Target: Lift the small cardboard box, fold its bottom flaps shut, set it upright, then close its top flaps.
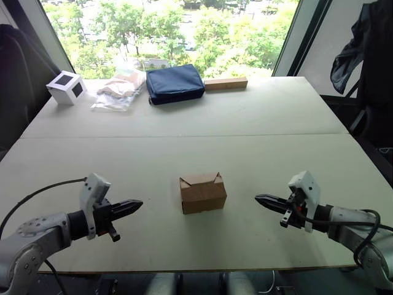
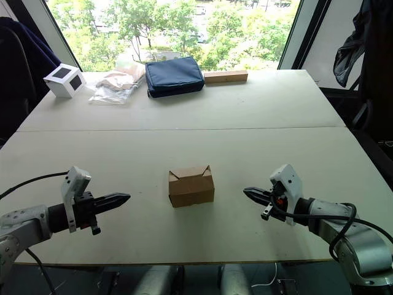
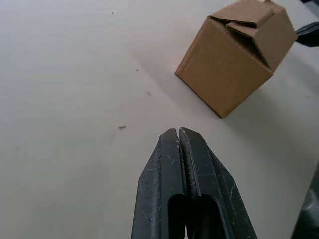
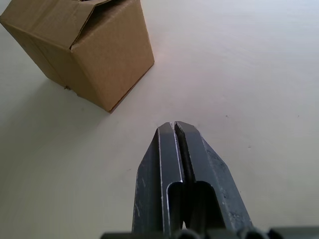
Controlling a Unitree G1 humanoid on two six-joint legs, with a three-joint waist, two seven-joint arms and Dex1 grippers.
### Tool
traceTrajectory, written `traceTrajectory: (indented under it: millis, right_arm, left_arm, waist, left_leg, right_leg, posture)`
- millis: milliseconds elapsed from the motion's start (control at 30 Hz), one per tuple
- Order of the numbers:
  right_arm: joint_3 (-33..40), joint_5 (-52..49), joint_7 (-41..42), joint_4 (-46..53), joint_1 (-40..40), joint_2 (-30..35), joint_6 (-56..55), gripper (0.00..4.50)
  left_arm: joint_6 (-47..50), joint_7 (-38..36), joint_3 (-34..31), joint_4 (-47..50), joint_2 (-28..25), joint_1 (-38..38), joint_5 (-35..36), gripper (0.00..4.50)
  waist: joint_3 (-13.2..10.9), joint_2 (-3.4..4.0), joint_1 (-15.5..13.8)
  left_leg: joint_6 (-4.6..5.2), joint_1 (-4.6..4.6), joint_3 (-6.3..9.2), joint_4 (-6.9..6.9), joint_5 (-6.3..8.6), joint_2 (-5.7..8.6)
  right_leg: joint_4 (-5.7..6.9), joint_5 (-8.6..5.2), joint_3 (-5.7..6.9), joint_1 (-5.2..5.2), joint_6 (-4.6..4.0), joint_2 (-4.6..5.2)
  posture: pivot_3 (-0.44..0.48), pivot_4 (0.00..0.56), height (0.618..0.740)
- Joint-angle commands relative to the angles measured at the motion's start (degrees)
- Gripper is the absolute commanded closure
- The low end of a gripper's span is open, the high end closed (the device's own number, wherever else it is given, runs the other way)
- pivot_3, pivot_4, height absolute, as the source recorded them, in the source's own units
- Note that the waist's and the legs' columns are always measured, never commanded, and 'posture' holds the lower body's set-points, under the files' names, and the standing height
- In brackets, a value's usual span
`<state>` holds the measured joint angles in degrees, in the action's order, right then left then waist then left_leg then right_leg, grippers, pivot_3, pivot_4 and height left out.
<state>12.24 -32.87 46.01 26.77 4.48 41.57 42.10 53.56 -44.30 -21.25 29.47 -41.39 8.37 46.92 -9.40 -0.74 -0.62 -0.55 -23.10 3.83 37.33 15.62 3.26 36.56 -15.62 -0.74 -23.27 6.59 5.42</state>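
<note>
The small cardboard box point(image 1: 202, 193) stands upright on the pale table point(image 1: 184, 123), near its front middle. Its top flaps point(image 3: 246, 20) are folded down over the opening, one with a notched edge sticking up slightly. The bottom flaps are hidden under the box. My left gripper point(image 1: 139, 203) is shut and hovers left of the box, pointing at it with a gap between. My right gripper point(image 1: 258, 198) is shut too, on the box's right side, also apart from it. Neither holds anything.
At the table's far edge lie a white cube with black squares point(image 1: 66, 87), clear plastic bags point(image 1: 118, 90), a navy pouch point(image 1: 174, 83) and a flat wooden block point(image 1: 225, 83). A seam crosses the table point(image 1: 184, 136). A dark garment point(image 1: 362, 55) hangs at the right.
</note>
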Motion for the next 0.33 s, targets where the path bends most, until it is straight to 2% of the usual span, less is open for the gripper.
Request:
traceTrajectory:
  millis: [33,167,333]
  right_arm:
    - [0.83,-1.81,1.35,0.40,-1.68,0.92,-0.45,4.50]
    - [0.85,-2.80,1.56,0.24,-3.15,1.04,0.48,4.50]
    - [0.56,-2.80,1.94,-0.30,-3.32,1.09,0.25,4.50]
  left_arm:
    - [-0.99,0.63,-0.72,2.12,-0.01,1.47,0.68,4.46]
    - [-1.86,0.84,0.05,2.47,0.17,3.57,0.49,4.46]
    - [-2.70,1.44,0.64,1.36,0.61,2.48,0.10,4.46]
  waist:
    - [0.00,0.00,-0.07]
    - [0.01,0.01,-0.07]
    - [0.01,0.01,-0.20]
  left_leg:
    - [-0.01,0.00,0.00,0.00,-0.01,0.00]
    - [-0.02,0.03,0.00,-0.02,-0.01,0.00]
    - [-0.02,0.02,0.00,-0.03,-0.01,0.00]
  right_leg:
    - [0.00,0.00,0.00,0.01,-0.01,0.00]
    - [-0.10,-0.08,0.00,0.08,-0.19,0.00]
    - [-0.20,-0.07,0.00,0.12,-0.22,0.01]
  posture:
    - [0.000,0.150,0.740]
    - [0.000,0.150,0.740]
    - [0.000,0.150,0.740]
